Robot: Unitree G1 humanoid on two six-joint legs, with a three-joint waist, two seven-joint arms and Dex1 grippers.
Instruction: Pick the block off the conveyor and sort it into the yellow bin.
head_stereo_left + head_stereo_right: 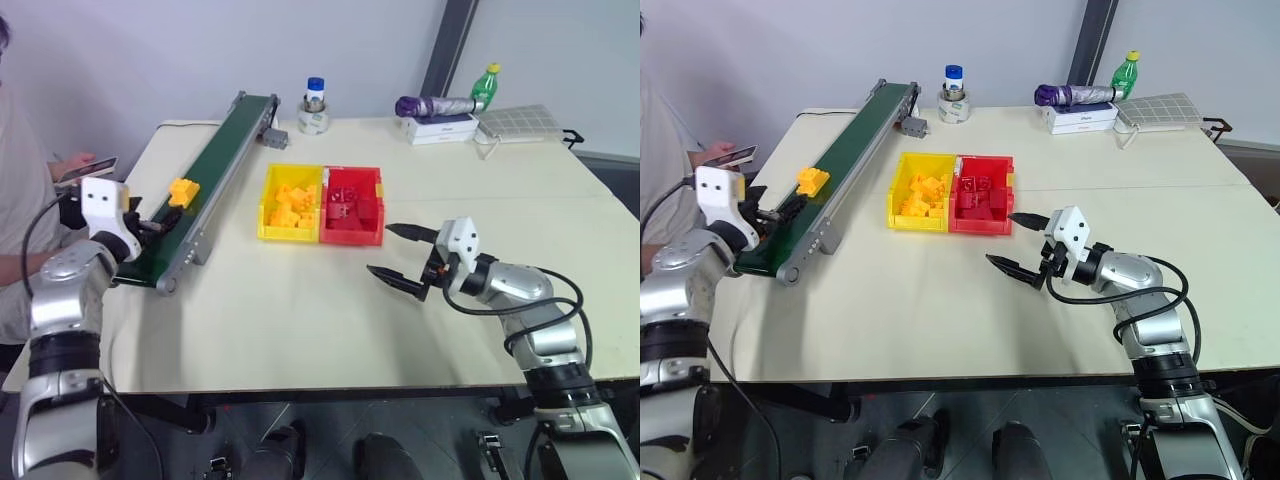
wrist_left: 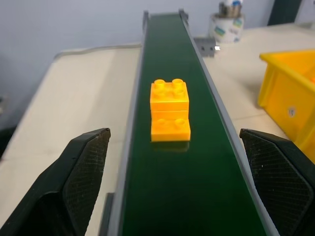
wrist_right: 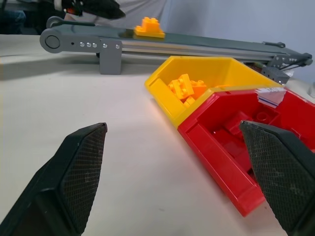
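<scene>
Pale beige worktop (image 1: 300, 320) against a grey-white wall, carrying all items.

Conveyor (image 1: 225, 150): long dark green belt with grey rails, lying on the worktop from 8 o'clock up toward 11 o'clock.

Yellow bin (image 1: 268, 205): shallow tray at centre, holding several yellow bricks; touching a red bin (image 1: 375, 215) of red bricks on its 3 o'clock side.

Left gripper (image 1: 160, 222): at the near end of the conveyor, fingers (image 2: 74, 182) spread wide to either side of the belt, holding nothing.

Right gripper (image 1: 398, 255): over bare worktop at 4 o'clock of the red bin, fingers wide apart, empty.

Block (image 2: 170, 109): yellow-orange stepped brick, studs up, resting on the belt just ahead of the left gripper, apart from both fingers.

Far edge, 12 to 2 o'clock: tape roll with a blue-capped bottle, a folded umbrella on a box, a green bottle.
</scene>
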